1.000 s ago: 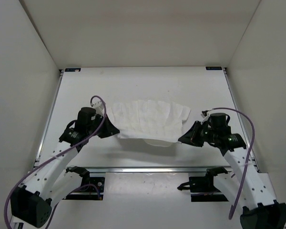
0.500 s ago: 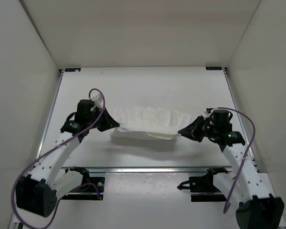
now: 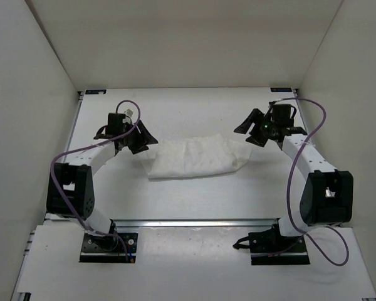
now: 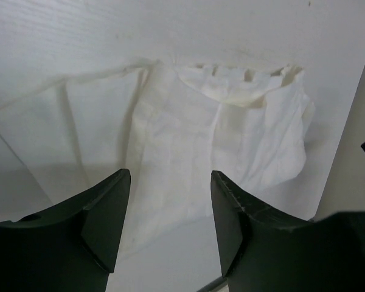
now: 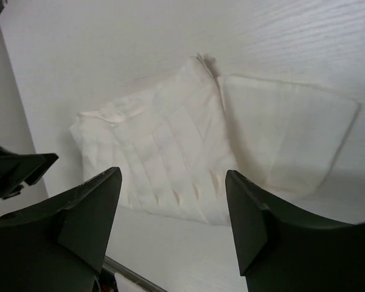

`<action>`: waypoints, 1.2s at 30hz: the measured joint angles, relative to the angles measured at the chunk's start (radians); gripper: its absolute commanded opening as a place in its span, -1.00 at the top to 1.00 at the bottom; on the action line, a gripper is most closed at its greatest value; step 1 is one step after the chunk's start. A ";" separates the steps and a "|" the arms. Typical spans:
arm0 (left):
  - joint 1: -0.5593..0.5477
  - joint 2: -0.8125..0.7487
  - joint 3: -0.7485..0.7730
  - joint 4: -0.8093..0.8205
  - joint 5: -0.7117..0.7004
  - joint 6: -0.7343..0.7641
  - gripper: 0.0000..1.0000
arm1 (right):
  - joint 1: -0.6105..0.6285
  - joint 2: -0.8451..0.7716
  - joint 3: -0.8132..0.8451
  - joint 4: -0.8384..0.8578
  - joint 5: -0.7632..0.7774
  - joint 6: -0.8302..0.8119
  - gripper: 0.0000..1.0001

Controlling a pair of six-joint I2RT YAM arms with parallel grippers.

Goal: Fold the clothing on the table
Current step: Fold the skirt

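both arms' jaws stand wide, empty, beside the thin white pleated garment point(image 3: 191, 157) doubled on the matte white worktop point(image 3: 175, 197); next, pinch matching corners squarely.

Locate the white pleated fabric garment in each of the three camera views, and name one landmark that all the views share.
Top external: the white pleated fabric garment lies bunched near the picture's centre.
Left wrist: it fills the middle and right of the picture.
Right wrist: it spans the centre, from left to right.
Shared landmark: the matte white table beneath it, bare around the garment in every view.
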 measured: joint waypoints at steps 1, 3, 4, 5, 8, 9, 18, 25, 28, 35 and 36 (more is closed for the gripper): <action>-0.009 -0.033 -0.027 -0.002 -0.002 0.002 -0.32 | 0.002 -0.021 -0.022 -0.002 0.019 -0.009 -0.33; -0.032 -0.103 -0.080 -0.003 -0.014 0.014 -0.33 | -0.001 -0.058 -0.074 -0.006 0.040 -0.016 -0.33; -0.043 -0.137 -0.105 -0.008 -0.020 0.022 -0.36 | -0.003 -0.074 -0.111 -0.001 0.048 -0.017 -0.33; -0.057 -0.174 -0.132 -0.013 -0.026 0.031 -0.37 | -0.006 -0.087 -0.149 -0.002 0.058 -0.018 -0.36; -0.097 -0.269 -0.221 -0.019 -0.059 0.049 -0.40 | -0.007 -0.096 -0.251 -0.004 0.079 -0.015 -0.37; -0.108 -0.296 -0.255 -0.019 -0.071 0.052 -0.41 | -0.007 -0.092 -0.283 -0.003 0.081 -0.014 -0.37; -0.120 -0.279 -0.387 0.005 -0.143 0.058 -0.41 | 0.007 0.006 -0.346 0.095 0.059 0.026 -0.35; -0.163 -0.161 -0.374 0.104 -0.155 0.048 -0.19 | 0.023 0.101 -0.336 0.217 -0.011 0.081 0.54; -0.176 -0.118 -0.367 0.143 -0.156 0.045 0.68 | 0.023 0.121 -0.353 0.249 -0.010 0.104 1.00; -0.195 -0.064 -0.360 0.205 -0.132 0.043 1.00 | -0.057 0.015 -0.402 0.204 0.022 0.093 1.00; -0.203 -0.058 -0.357 0.212 -0.132 0.042 1.00 | -0.062 -0.009 -0.391 0.174 0.031 0.071 1.00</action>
